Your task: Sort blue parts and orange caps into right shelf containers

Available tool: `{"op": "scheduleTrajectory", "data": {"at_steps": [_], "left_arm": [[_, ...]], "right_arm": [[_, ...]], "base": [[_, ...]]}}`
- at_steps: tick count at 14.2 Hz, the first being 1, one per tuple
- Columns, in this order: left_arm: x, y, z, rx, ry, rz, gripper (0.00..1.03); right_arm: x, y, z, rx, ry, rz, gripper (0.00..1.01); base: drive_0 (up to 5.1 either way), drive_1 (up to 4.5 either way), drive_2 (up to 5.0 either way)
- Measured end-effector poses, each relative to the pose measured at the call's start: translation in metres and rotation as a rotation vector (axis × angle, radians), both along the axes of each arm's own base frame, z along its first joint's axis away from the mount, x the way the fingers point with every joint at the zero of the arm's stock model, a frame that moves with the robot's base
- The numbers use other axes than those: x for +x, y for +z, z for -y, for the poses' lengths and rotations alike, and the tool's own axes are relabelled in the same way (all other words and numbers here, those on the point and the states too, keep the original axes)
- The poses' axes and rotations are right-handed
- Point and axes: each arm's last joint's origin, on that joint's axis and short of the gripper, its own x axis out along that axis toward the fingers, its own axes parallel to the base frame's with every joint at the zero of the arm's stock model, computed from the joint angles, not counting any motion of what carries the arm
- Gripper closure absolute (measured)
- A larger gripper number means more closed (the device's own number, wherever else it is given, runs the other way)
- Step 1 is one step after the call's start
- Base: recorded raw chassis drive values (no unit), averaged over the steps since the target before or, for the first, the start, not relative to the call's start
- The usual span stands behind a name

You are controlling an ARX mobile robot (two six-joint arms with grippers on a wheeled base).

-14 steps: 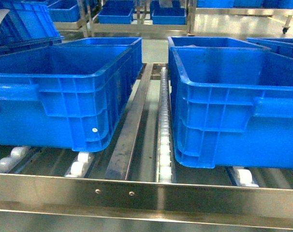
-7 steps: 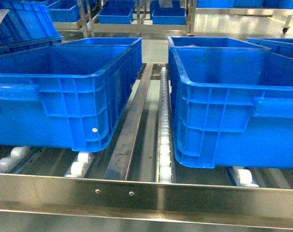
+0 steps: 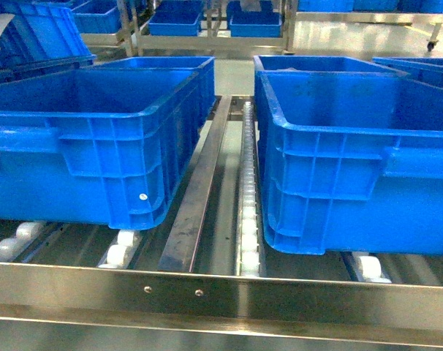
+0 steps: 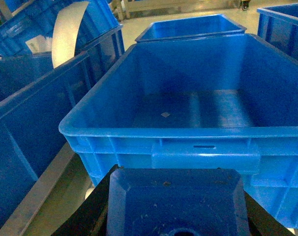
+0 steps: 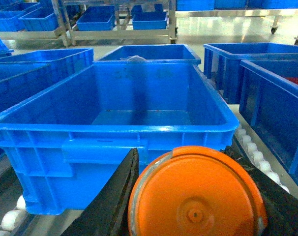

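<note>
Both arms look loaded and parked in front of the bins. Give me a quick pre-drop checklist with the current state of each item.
1. Left gripper holds a blue blocky part: ok, the part sits between its dark fingers.
2. Right gripper holds a round orange cap: ok, seated between both fingers.
3. Large blue plastic bin ahead of the left gripper is free to receive: ok, only a small fleck shows on its floor.
4. Large blue ribbed bin ahead of the right gripper is free: ok, the visible floor is bare.
5. Parts over the bin openings: not ok, both sit short of the near rims.
6. Arm clearance to the stainless-steel shelf front rail: cannot tell, the head view shows no arms.
</note>
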Motion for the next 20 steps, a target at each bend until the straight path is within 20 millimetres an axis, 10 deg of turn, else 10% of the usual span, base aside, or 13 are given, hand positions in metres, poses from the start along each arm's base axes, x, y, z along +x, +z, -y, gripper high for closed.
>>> {"op": "scheduleTrajectory", "data": {"at_steps": [2,3,4,7,11,16,18,20], "left_arm": [[0.000,0.000,0.000,0.000,0.000,0.000,0.59],[0.000,0.000,0.000,0.000,0.000,0.000,0.59],[0.000,0.000,0.000,0.000,0.000,0.000,0.59],[0.000,0.000,0.000,0.000,0.000,0.000,0.59],[0.011,0.007,0.004,-0.028,0.065,0.152,0.59],[0.112,0.039,0.023,-0.050,-0.121,0.209,0.59],[0.154,0.030,0.032,-0.080,-0.157,0.130,0.45],[0.130,0.028,0.033,-0.069,-0.157,0.178,0.19]], "right_arm": [[0.004,0.003,0.001,-0.033,0.133,0.025,0.58],[0.034,0.017,-0.010,-0.040,0.209,0.067,0.58],[0.108,0.040,-0.031,-0.054,0.220,0.087,0.58],[0.192,0.040,-0.042,-0.070,0.160,0.058,0.28],[0.111,0.035,-0.019,-0.009,0.154,0.118,0.04],[0.042,0.006,-0.010,0.026,0.142,0.007,0.03],[0.041,0.005,-0.011,0.047,0.142,-0.013,0.03],[0.035,-0.002,-0.011,0.051,0.141,-0.035,0.03]], "base": [[0.0,0.00,0.0],[0.0,0.00,0.0],[0.0,0.00,0.0],[0.0,0.00,0.0],[0.0,0.00,0.0],[0.0,0.00,0.0],[0.0,0.00,0.0],[0.0,0.00,0.0]]}}
